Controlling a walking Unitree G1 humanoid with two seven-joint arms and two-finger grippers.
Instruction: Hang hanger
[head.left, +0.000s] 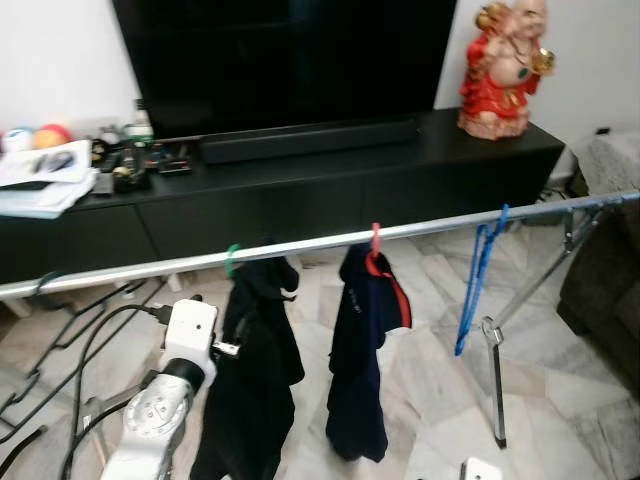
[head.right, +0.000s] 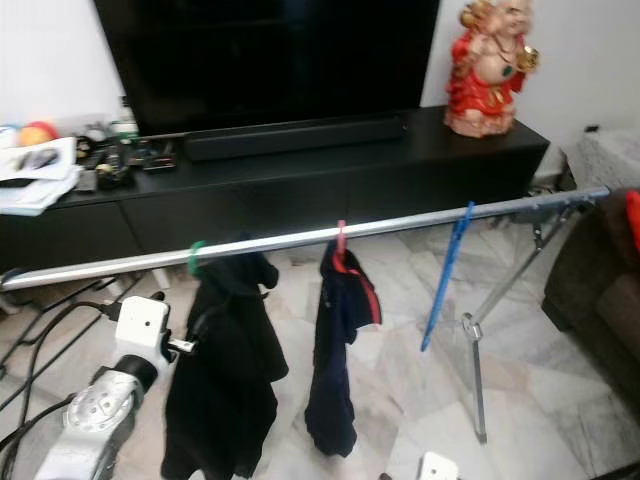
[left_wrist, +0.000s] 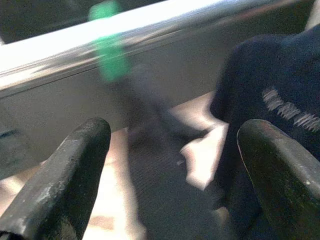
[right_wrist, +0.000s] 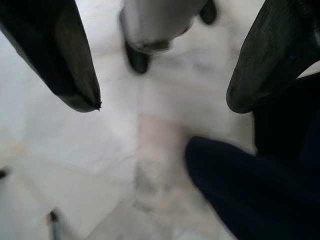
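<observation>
Already the green hanger (head.left: 232, 259) sat hooked on the rail (head.left: 420, 231), and I had the left gripper (left_wrist: 170, 165) spread wide just below it, where a careless pull-back could snag the black garment (head.left: 250, 390).

Left pincer (left_wrist: 172, 165) and right pincer (right_wrist: 162, 102), fingers apart, empty.

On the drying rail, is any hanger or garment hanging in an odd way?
Yes. The blue hanger carries no garment and hangs slanted on the rail. The black garment on the green hanger looks bunched, and the dark blue garment droops unevenly.
</observation>
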